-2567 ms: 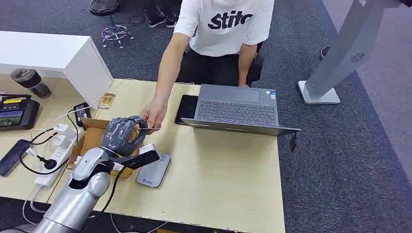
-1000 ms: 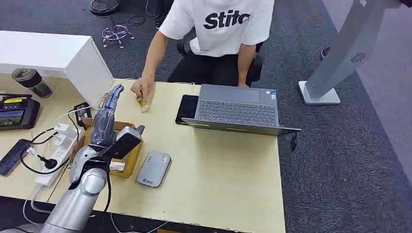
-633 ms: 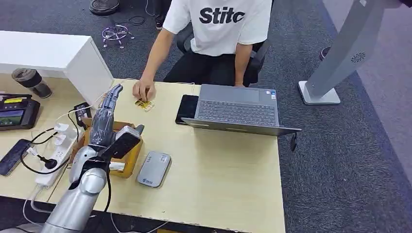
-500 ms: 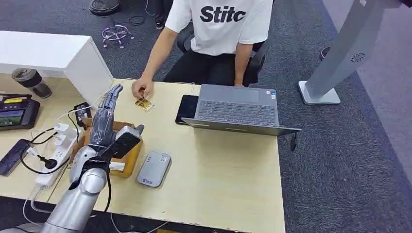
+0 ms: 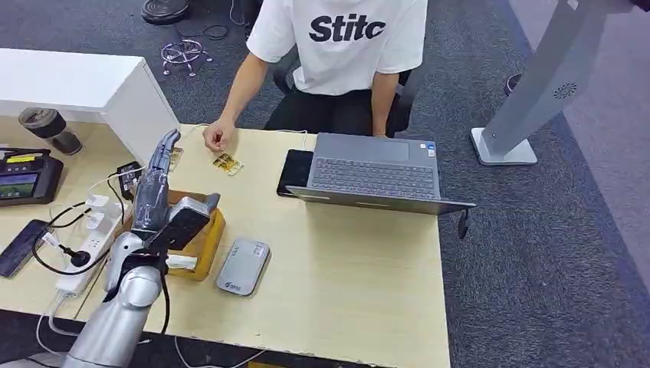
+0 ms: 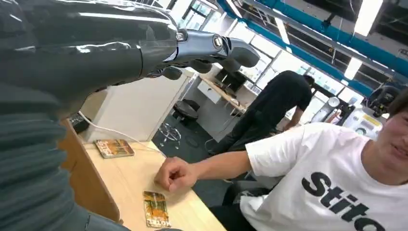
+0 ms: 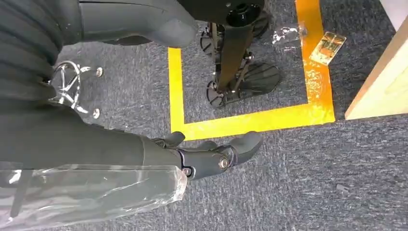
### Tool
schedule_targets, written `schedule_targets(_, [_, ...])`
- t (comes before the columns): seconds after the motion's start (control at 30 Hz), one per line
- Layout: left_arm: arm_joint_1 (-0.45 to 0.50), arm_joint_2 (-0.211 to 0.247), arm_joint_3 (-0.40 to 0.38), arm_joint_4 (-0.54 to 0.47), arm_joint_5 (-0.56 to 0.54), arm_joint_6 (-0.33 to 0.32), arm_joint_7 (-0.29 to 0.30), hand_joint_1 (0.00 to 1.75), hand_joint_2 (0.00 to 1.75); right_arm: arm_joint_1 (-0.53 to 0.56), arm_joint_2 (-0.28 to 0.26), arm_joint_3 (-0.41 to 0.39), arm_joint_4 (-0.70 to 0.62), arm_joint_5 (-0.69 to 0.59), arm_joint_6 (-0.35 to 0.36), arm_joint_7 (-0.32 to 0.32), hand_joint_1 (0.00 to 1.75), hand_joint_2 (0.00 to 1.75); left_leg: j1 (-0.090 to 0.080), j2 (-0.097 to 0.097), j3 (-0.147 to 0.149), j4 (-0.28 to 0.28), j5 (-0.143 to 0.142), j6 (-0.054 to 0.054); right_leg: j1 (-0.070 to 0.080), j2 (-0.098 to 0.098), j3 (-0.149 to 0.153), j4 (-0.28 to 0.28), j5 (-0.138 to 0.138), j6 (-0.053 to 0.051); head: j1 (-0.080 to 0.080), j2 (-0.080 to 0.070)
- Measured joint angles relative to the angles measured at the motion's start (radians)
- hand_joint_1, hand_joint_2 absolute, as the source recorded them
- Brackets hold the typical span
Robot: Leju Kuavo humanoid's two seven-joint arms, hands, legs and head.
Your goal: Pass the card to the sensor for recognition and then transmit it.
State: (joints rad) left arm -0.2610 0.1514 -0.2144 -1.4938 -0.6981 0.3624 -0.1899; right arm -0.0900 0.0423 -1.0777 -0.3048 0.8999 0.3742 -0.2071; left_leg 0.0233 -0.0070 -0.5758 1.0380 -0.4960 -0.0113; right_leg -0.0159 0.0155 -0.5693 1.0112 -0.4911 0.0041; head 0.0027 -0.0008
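The yellow card (image 5: 228, 164) lies flat on the wooden table (image 5: 360, 268), apart from both my hand and the person's hand (image 5: 217, 138); in the left wrist view the card (image 6: 156, 209) sits just in front of that fist (image 6: 175, 174). My left hand (image 5: 157, 192) is raised over the cardboard box (image 5: 198, 239), fingers (image 6: 211, 45) stretched out and holding nothing. The grey sensor (image 5: 242, 266) lies on the table to the right of the box. My right hand (image 7: 207, 156) hangs over the carpet with nothing in it.
A second card (image 5: 175, 159) lies near the white cabinet (image 5: 92, 92). An open laptop (image 5: 375, 172) and a black phone (image 5: 294, 170) sit at the table's far side. Power strip and cables (image 5: 84, 238) lie left of the box. One more card (image 7: 327, 47) lies on the floor.
The person took the card from my left hand, laid it on the table and let go of it. My left hand opened, stretched out and rose.
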Motion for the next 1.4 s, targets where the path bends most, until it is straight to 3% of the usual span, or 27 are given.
schedule_targets(0.43, [0.007, 0.002, 0.003, -0.018, 0.009, 0.002, 0.001, 0.00, 1.75, 0.005, 0.000, 0.000, 0.000, -0.003, 0.000, 0.000, 0.00, 1.75, 0.000, 0.000, -0.001, 0.000, 0.000, 0.000, 0.000, 0.000, 0.000, 0.000, 0.000, 0.000, 0.000, 0.000])
schedule_targets(0.67, [0.114, 0.053, 0.076, -0.152, 0.059, -0.027, 0.024, 0.00, 1.75, 0.028, 0.000, -0.012, 0.000, -0.021, 0.000, -0.018, 0.00, 1.75, 0.000, 0.001, -0.001, -0.001, -0.001, -0.001, 0.000, 0.001, -0.001, 0.000, -0.001, 0.000, 0.000, 0.000])
schedule_targets(1.0, [0.166, 0.044, 0.100, -0.211, 0.079, -0.028, -0.008, 0.00, 1.75, 0.028, 0.000, -0.026, -0.002, -0.020, 0.000, -0.012, 0.00, 1.75, 0.000, 0.001, -0.001, 0.000, -0.001, 0.000, 0.000, 0.001, -0.001, 0.000, -0.001, 0.000, 0.000, 0.000])
schedule_targets(1.17, [0.209, 0.044, 0.102, -0.259, 0.124, -0.101, 0.018, 0.00, 1.75, 0.031, 0.000, -0.029, -0.002, -0.010, 0.000, 0.003, 0.00, 1.75, 0.000, 0.002, 0.000, 0.000, -0.001, 0.000, 0.000, 0.002, -0.001, 0.000, -0.001, 0.000, 0.000, 0.000])
schedule_targets(1.4, [0.253, 0.046, 0.107, -0.306, 0.092, -0.128, 0.025, 0.00, 1.75, 0.034, 0.000, -0.031, -0.002, 0.002, 0.000, 0.005, 0.00, 1.75, 0.000, 0.001, -0.001, -0.001, -0.002, 0.000, 0.000, 0.001, -0.001, 0.000, -0.002, 0.000, 0.000, 0.000])
